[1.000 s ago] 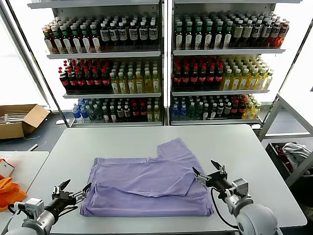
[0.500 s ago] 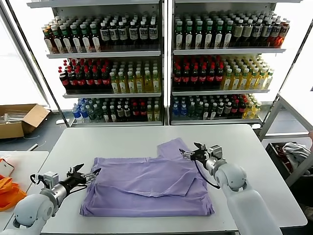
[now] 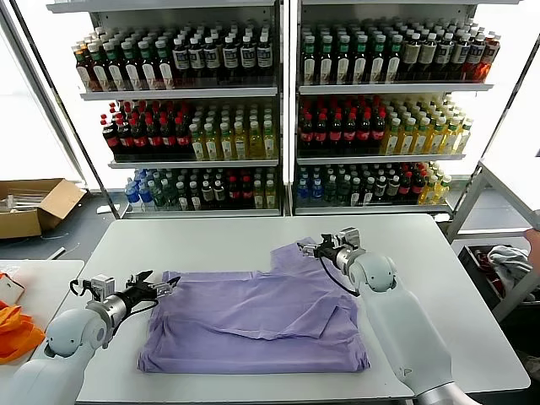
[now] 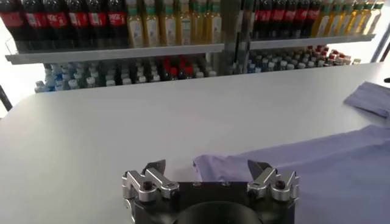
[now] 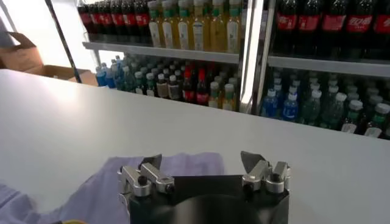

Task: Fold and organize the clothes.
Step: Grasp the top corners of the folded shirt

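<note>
item: lavender T-shirt (image 3: 261,325), thin soft fabric
state: partly folded, lying flat, mild wrinkles; a folded-over layer lies across its middle
print: not visible
pose: long side runs left-right; one sleeve sticks out toward the far right
location: white table (image 3: 219,240), centre-front; near edge close to table's front edge

no legible text on anything

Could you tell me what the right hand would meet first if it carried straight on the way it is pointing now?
Probably the far sleeve of the T-shirt, which lies just ahead of the open right hand. Beyond it is bare table. Height above the cloth is unclear.
</note>
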Action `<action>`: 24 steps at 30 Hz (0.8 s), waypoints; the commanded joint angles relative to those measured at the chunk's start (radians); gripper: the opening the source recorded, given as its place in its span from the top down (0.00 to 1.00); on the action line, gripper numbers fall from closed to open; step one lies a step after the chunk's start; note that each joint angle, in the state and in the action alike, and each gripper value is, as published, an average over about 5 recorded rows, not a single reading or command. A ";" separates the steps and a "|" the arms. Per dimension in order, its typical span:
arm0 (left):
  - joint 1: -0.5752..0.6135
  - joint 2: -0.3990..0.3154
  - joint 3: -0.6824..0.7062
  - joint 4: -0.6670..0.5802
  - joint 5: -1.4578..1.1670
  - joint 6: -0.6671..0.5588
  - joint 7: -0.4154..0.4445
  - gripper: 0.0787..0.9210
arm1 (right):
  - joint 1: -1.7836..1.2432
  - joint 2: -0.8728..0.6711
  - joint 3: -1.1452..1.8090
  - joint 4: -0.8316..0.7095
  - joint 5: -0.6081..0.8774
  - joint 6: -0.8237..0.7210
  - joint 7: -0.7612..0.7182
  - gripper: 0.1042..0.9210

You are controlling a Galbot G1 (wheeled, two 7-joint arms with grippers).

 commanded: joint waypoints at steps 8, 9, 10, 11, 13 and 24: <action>-0.063 -0.004 0.049 0.072 -0.008 0.014 -0.010 0.30 | 0.056 0.045 -0.024 -0.158 -0.014 -0.003 0.006 0.27; -0.063 -0.004 0.049 0.072 -0.008 0.015 -0.009 0.33 | 0.052 0.049 -0.021 -0.156 -0.010 -0.002 0.008 0.30; -0.062 -0.005 0.049 0.073 -0.009 0.015 -0.009 0.36 | 0.048 0.051 -0.016 -0.151 -0.004 -0.002 0.010 0.34; -0.061 -0.006 0.049 0.073 -0.009 0.014 -0.008 0.40 | 0.043 0.054 -0.013 -0.143 0.001 -0.002 0.013 0.38; -0.057 -0.007 0.049 0.072 -0.010 0.014 -0.005 0.46 | 0.036 0.056 -0.008 -0.128 0.008 -0.002 0.019 0.44; 0.006 -0.007 0.034 0.019 -0.011 0.014 0.008 0.84 | 0.006 0.038 -0.007 -0.081 0.010 -0.002 0.022 0.83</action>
